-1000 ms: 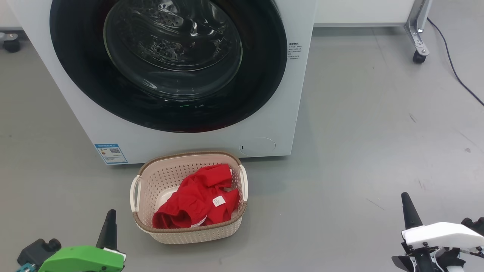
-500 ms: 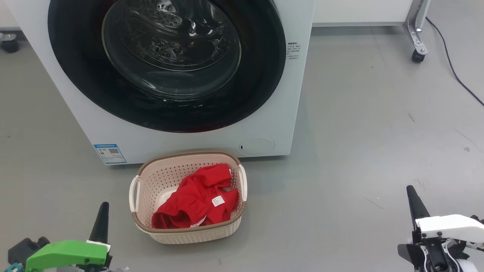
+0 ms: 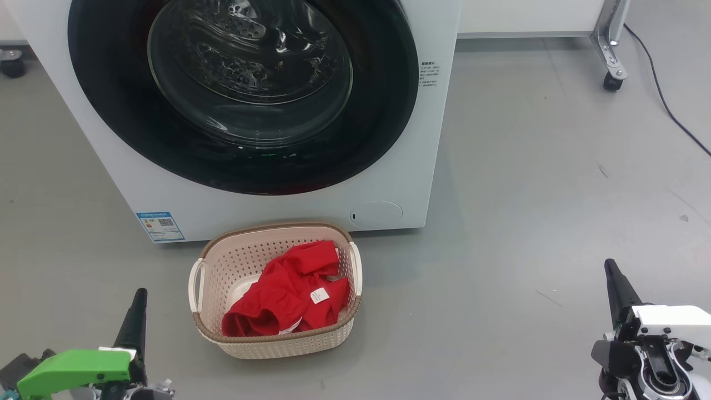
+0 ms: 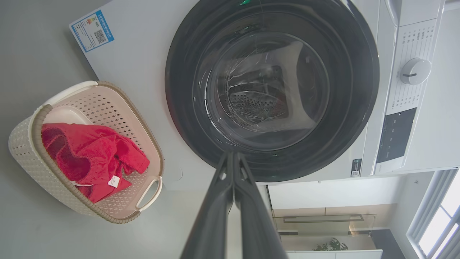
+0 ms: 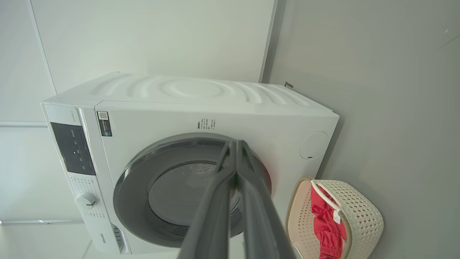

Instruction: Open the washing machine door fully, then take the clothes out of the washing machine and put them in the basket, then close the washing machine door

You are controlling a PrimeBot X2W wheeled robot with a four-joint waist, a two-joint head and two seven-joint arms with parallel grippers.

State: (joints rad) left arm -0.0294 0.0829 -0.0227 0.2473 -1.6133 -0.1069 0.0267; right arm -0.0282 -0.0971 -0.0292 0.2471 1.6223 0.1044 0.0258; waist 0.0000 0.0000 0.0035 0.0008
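Note:
The white washing machine [image 3: 433,139] stands ahead with its round black-rimmed door [image 3: 111,128] closed flat against the front; the steel drum shows through the glass. On the floor just in front sits the cream basket [image 3: 278,344], and the red clothes [image 3: 289,300] with a white tag lie inside it. My left gripper [image 3: 138,294] is shut with nothing in it, low at the left, beside the basket. Low at the right, my right gripper [image 3: 611,266] is also shut and holds nothing. In the wrist views the shut left gripper [image 4: 231,156] and right gripper [image 5: 235,144] point toward the door [image 4: 187,118] [image 5: 136,183].
Grey floor [image 3: 527,194] spreads to the right of the machine. A metal frame leg on a caster [image 3: 611,78] and a dark cable [image 3: 666,100] lie at the far right. Another caster [image 3: 11,64] sits at the far left. The control panel with a dial [image 4: 415,71] is on the machine's top strip.
Both arms have drawn back: the left gripper has moved left and a little up, the right gripper's tip has risen and its wrist has moved up and to the right. The basket, clothes and door stay put.

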